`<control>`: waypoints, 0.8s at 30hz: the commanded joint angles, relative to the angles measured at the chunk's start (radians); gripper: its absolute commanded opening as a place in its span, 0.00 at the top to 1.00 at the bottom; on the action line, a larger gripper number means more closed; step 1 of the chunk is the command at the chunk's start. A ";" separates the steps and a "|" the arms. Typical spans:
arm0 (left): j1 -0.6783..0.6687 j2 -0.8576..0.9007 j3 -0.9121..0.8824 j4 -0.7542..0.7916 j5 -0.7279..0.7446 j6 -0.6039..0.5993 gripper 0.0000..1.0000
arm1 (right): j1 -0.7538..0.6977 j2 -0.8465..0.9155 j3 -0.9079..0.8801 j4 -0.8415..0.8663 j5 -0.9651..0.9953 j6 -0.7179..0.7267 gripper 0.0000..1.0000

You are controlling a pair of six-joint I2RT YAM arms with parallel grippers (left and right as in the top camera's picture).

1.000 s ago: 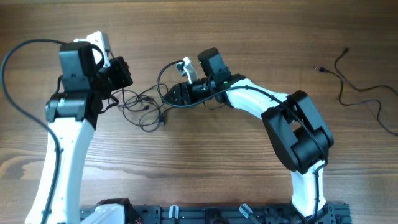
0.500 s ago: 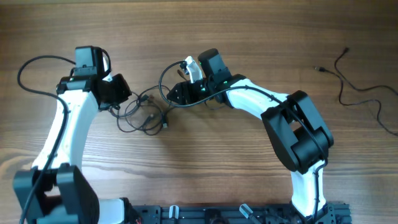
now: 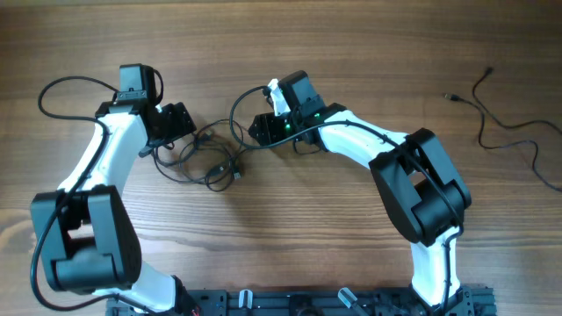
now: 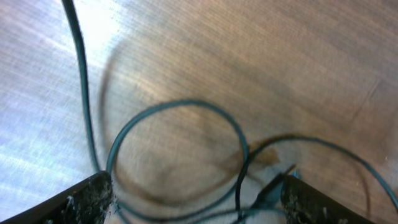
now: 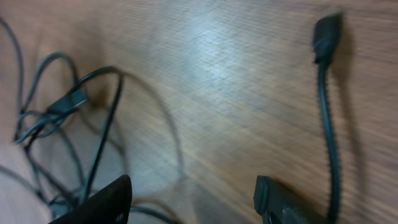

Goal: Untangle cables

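The cables (image 3: pixel 204 158) lie in a loose black tangle on the wooden table between my two arms. My left gripper (image 3: pixel 182 124) is at the tangle's left edge, open. In the left wrist view, the left gripper (image 4: pixel 199 205) straddles cable loops (image 4: pixel 180 104) that stand up off the wood. My right gripper (image 3: pixel 260 128) stands open at the tangle's right side, beside one tall loop (image 3: pixel 234 111). In the right wrist view, the right gripper (image 5: pixel 189 199) holds nothing; the tangle (image 5: pixel 62 102) is at left. A cable with a dark plug (image 5: pixel 326 34) runs down the right.
A separate thin black cable (image 3: pixel 505 132) lies spread out at the far right of the table. The left arm's own thick cable (image 3: pixel 61 83) arcs over the table at upper left. The arm bases stand along the front edge.
My left gripper has opened and let go of the cable; its arm came down toward the table. The tangle slid slightly right. The right gripper shifted a little.
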 commanded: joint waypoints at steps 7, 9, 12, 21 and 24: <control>0.006 0.049 0.001 0.036 0.027 0.005 0.01 | -0.015 -0.035 0.051 -0.127 0.171 -0.037 0.29; 0.006 0.048 0.001 0.055 0.036 0.005 0.00 | -0.013 -0.088 0.095 -0.139 -0.011 -0.092 0.31; 0.006 0.048 0.001 0.071 0.036 0.005 0.00 | 0.004 -0.139 0.117 -0.130 -0.182 -0.117 0.35; 0.006 0.048 0.001 0.070 0.036 0.005 0.00 | 0.148 -0.120 0.111 -0.158 -0.198 -0.353 0.34; 0.006 0.048 0.001 0.070 0.036 0.004 0.00 | 0.200 -0.119 0.103 -0.133 -0.055 -0.387 0.33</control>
